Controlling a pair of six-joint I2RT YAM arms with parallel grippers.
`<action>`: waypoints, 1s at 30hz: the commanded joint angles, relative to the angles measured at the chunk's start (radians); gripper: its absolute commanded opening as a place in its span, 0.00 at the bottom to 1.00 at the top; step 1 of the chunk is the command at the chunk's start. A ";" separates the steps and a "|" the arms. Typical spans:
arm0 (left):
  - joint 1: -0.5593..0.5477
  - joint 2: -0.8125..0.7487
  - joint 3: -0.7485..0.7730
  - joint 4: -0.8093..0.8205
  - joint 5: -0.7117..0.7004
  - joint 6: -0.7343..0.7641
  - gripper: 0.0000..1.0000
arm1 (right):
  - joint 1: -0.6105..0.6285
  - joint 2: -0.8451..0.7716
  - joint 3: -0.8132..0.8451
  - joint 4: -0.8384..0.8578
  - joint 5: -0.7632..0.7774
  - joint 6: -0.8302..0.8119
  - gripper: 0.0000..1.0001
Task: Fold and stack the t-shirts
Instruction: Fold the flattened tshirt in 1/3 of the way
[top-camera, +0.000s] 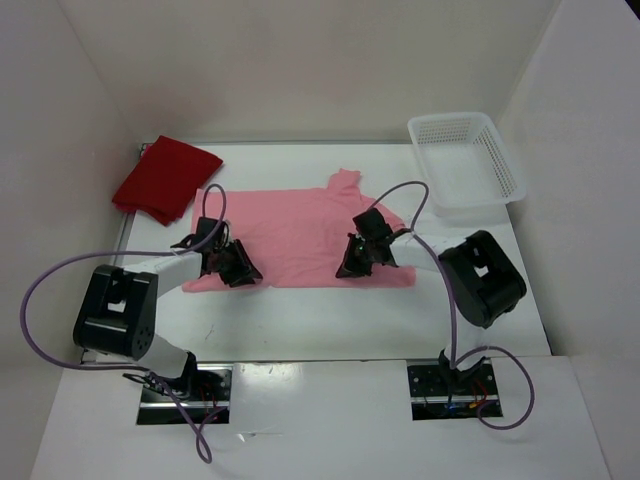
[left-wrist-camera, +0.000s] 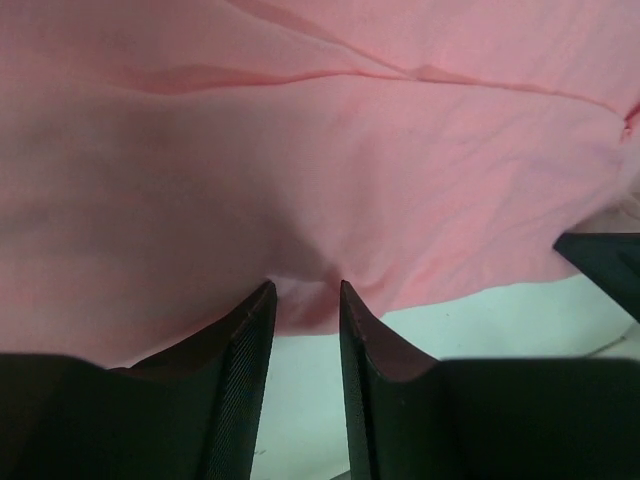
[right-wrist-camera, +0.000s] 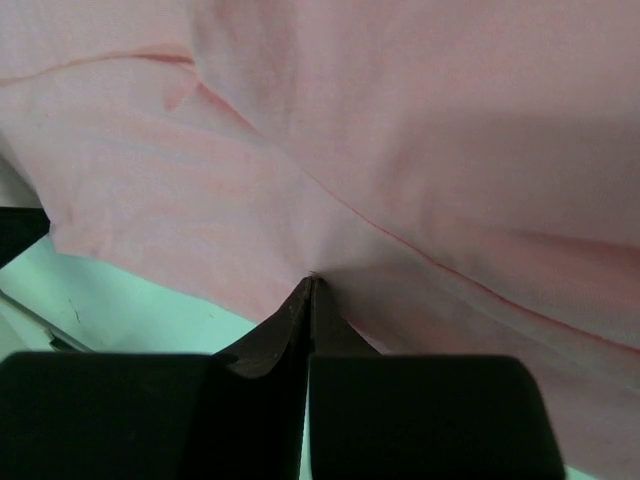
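A pink t-shirt (top-camera: 290, 230) lies spread flat in the middle of the table, one sleeve pointing to the back. My left gripper (top-camera: 238, 268) is at its near-left hem. In the left wrist view the gripper (left-wrist-camera: 305, 290) is open a little, with the hem of the shirt (left-wrist-camera: 320, 150) between the fingertips. My right gripper (top-camera: 352, 265) is at the near-right hem. In the right wrist view it (right-wrist-camera: 312, 280) is shut on a pinch of the shirt (right-wrist-camera: 400, 150). A dark red t-shirt (top-camera: 165, 180) lies folded at the back left. No third shirt is in view.
A white mesh basket (top-camera: 465, 165) stands at the back right corner. White walls close in the table (top-camera: 330, 320) on the left, back and right. Cables loop from both arms over the table.
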 joint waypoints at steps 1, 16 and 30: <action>-0.006 0.006 -0.108 -0.086 0.024 -0.026 0.40 | 0.011 -0.047 -0.111 -0.050 0.066 -0.001 0.00; 0.046 -0.385 -0.009 -0.358 0.030 -0.094 0.38 | 0.033 -0.376 -0.279 -0.203 0.017 0.060 0.09; 0.267 0.181 0.493 -0.011 -0.236 0.096 0.25 | -0.261 -0.015 0.377 -0.199 0.025 -0.218 0.01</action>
